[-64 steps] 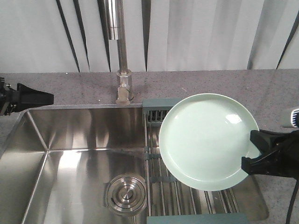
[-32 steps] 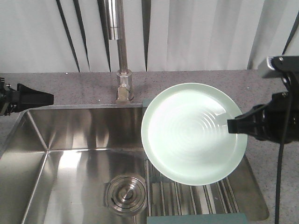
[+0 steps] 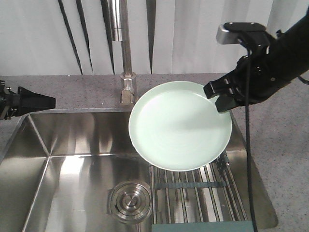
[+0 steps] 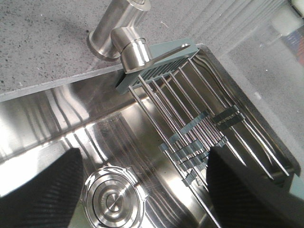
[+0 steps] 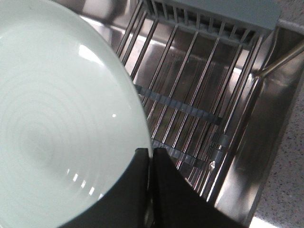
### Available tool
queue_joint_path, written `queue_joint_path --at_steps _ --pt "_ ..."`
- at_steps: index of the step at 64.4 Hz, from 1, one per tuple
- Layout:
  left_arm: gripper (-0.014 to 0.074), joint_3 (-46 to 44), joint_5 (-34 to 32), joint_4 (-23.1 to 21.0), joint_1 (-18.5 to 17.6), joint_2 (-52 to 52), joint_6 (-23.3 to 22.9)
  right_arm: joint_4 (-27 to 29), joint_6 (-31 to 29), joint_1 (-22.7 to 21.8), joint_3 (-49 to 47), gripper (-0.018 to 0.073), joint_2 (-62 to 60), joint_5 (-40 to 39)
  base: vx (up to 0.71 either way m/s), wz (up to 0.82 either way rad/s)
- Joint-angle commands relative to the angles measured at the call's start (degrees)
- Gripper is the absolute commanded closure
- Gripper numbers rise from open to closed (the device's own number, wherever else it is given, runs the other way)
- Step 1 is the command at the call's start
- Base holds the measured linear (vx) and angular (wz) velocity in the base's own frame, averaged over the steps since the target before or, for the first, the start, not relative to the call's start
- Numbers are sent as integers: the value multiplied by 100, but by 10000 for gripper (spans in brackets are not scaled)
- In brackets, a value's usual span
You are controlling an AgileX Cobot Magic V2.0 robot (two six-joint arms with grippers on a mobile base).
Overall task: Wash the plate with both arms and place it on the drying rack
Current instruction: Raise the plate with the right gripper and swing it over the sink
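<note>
Front view: plate point(image 3: 178, 126) hides half drying rack point(image 3: 193, 193); right tool point(image 3: 218, 97) pinches rim; left tool point(image 4: 145, 166) wide.

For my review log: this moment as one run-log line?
right gripper: shut on plate rim | plate: held over drying rack | left gripper: open, empty

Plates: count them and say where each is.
1. The plate hangs in the right gripper above the sink, partly over the drying rack. The rack beneath it is hidden.
</note>
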Motion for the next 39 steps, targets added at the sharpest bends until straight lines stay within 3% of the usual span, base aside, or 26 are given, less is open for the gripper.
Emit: queue_joint_path --at_steps 1,20,30,39 --pt "73 -134 325 -393 -18 -281 21 153 -78 166 -469 567 220 42 0 0" --pt "73 -134 325 -393 -18 -281 21 267 191 1008 -1256 567 970 -47 0 0" --pt "73 -134 325 -393 -18 -281 21 602 193 1041 -1402 567 984 -415 0 0" --pt "73 -134 325 -393 -18 -281 21 416 151 1041 -1404 567 984 -1239 0 0"
